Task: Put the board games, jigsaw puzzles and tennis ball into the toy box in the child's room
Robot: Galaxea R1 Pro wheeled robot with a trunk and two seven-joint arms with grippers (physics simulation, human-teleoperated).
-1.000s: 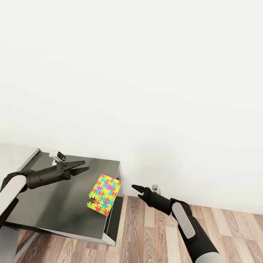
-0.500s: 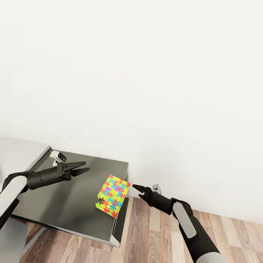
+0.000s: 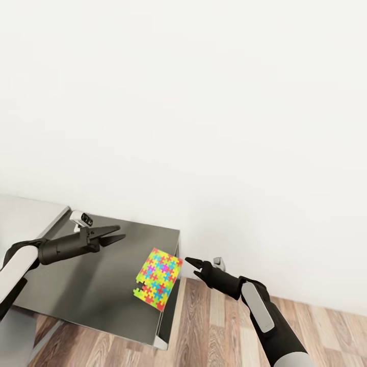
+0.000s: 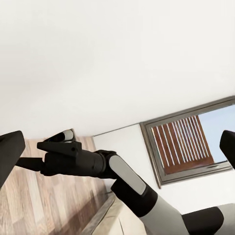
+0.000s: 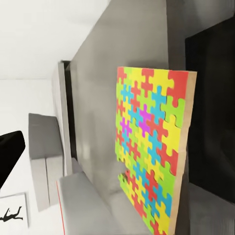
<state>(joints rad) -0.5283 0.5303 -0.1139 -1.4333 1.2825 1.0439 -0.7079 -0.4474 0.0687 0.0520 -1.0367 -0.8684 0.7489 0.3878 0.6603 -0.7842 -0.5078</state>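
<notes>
Table (image 3: 92, 275) cut off at the left and lower edges of the head view; its pale section runs out of frame. Jigsaw puzzle (image 5: 149, 147) cut off at the edge of the right wrist view, far corner unseen. Right gripper (image 5: 10, 154) reduced there to one dark fingertip at the frame edge; spread of jaws not readable there. Left gripper (image 4: 117, 152) likewise clipped to two dark finger ends at opposite edges. Window (image 4: 188, 142) partly cut by the frame.
</notes>
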